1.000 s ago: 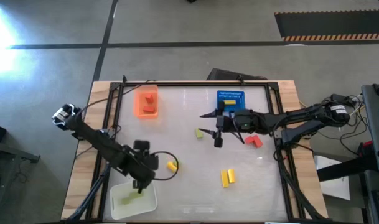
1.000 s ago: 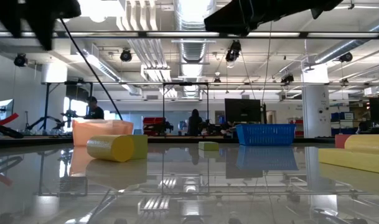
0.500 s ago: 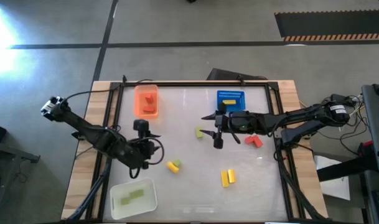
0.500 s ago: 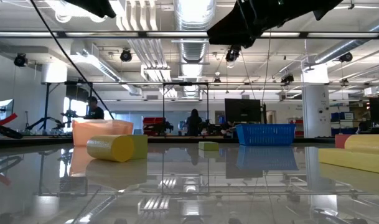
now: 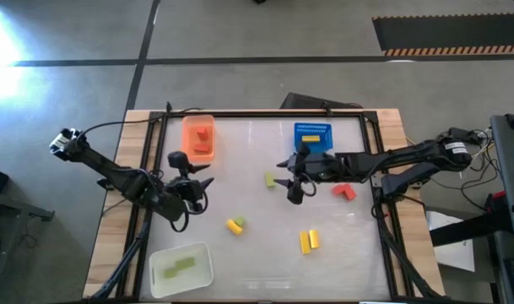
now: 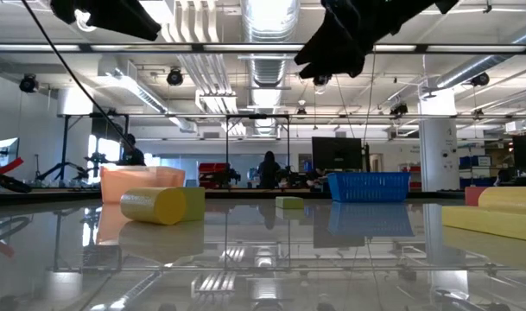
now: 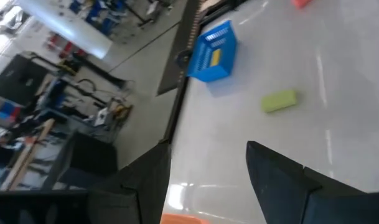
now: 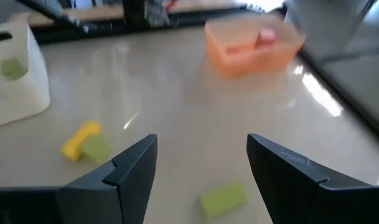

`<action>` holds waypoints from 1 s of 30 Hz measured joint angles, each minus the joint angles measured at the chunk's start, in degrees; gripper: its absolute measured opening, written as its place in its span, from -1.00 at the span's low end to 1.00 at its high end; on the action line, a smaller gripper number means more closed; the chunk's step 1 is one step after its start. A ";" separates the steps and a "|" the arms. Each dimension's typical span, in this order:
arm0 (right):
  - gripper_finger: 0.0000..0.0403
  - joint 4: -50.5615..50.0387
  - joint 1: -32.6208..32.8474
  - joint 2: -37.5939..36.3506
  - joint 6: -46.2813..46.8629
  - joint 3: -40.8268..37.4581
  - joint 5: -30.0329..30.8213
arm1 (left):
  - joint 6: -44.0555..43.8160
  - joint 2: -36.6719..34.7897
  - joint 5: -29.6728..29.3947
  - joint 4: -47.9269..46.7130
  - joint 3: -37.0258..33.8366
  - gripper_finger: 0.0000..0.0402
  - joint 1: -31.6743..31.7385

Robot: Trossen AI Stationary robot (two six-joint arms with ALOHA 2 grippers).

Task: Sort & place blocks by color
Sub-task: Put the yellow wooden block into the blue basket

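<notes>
**Open claw poised above a stray green block at mid-table**

My right gripper (image 5: 284,183) hangs above the glossy white table (image 5: 265,262) with its two dark fingers spread wide and nothing between them. Nearest me, just at my 9 o'clock in the overhead view, lies the small light green bar-shaped block (image 5: 270,179) flat on the surface; through my wrist camera the same block (image 8: 222,199) sits low between my fingers. One of the two yellow bars at 5 o'clock reads as my next pick. To take it cleanly I judge I should come straight down, straddle its short sides and close only once both fingers are level with it, since a glancing touch would likely send it sliding on this slick top.

Farther off, at my 7 o'clock, a yellow cylinder and a green chunk (image 5: 234,224) lie touching. At 5 o'clock two yellow bars (image 5: 309,241) rest side by side, and at 3 o'clock two red chunks (image 5: 343,191) sit near my arm. The blue mesh tray (image 5: 312,133), at 1 o'clock, holds one yellow bar.

Beyond these, my left gripper (image 5: 196,186) hovers near the left side, fingers apart and empty. The orange translucent tray (image 5: 199,138) at 10 o'clock carries red pieces; the white rectangular tray (image 5: 181,268) at 8 o'clock, where this green block belongs, already holds green ones.
</notes>
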 joint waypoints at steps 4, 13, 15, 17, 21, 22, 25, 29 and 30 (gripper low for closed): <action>0.18 -10.26 1.00 2.56 9.40 4.63 -0.07 | 0.25 -0.45 -3.27 0.01 -0.34 -0.05 0.02; 0.18 -42.73 5.46 13.22 34.48 20.52 -1.47 | 3.31 -0.60 -6.20 -0.34 -0.99 -0.05 0.09; 0.18 -48.68 6.45 15.57 40.45 23.63 -3.49 | 3.47 -0.60 -7.22 -0.36 -0.99 -0.05 0.09; 0.17 -53.84 7.55 17.73 46.81 26.01 -5.52 | 4.53 -0.68 -7.23 -0.38 -1.01 -0.05 0.09; 0.14 -59.66 10.60 20.90 56.78 28.27 -10.41 | 4.88 -0.80 -7.26 -0.63 -1.01 -0.05 0.09; 0.14 -60.18 11.35 21.52 59.16 28.38 -11.77 | 4.91 -0.83 -7.25 -0.79 -1.03 -0.05 0.07; 0.13 -60.17 13.79 23.16 65.83 28.35 -15.67 | 4.89 -0.88 -7.29 -0.82 -1.04 -0.05 0.07; 0.13 -60.10 16.92 25.36 73.04 28.31 -19.56 | 4.88 -0.88 -7.31 -0.76 -1.27 -0.05 0.07; 0.13 -60.06 17.64 25.96 74.43 28.31 -19.94 | 4.88 -0.88 -7.31 -0.77 -1.38 -0.05 0.07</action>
